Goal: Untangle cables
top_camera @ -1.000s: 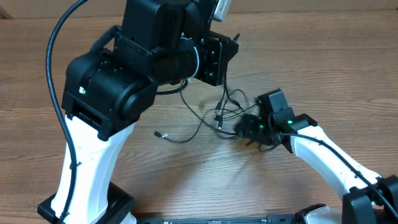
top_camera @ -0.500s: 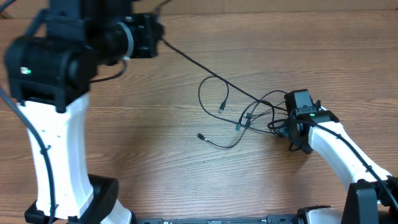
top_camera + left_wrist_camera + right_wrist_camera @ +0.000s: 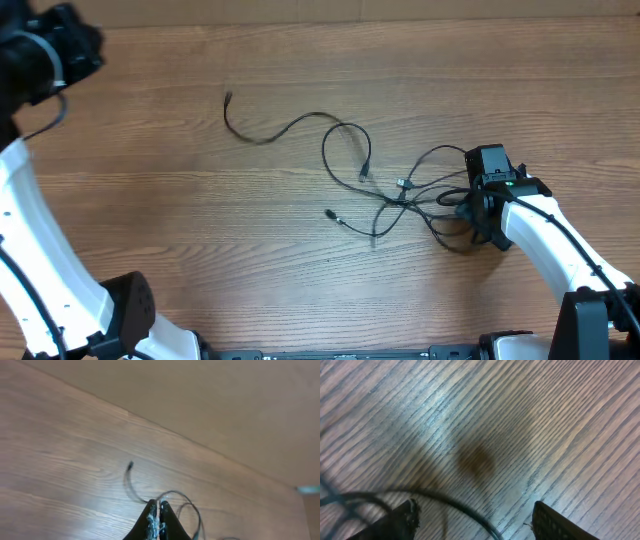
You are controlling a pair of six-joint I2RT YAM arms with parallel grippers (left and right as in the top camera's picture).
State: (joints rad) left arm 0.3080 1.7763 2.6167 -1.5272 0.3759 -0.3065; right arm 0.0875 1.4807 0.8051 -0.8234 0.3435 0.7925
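Observation:
The thin black cables lie spread over the wooden table. One free end trails out to the left, and a knot of crossing loops sits near the right arm. A small plug points left below it. My right gripper stands over the right side of the tangle. It is open, with one cable strand lying on the wood between its spread fingers. My left gripper is shut on nothing, high above the cable's free end.
The left arm reaches into the far left corner. In the left wrist view the table's back edge meets a plain beige wall. Bare wood surrounds the cables.
The left arm swung far to the left and no longer holds the strand it had pulled taut; that strand now lies loose on the table. The right gripper's fingers spread wider.

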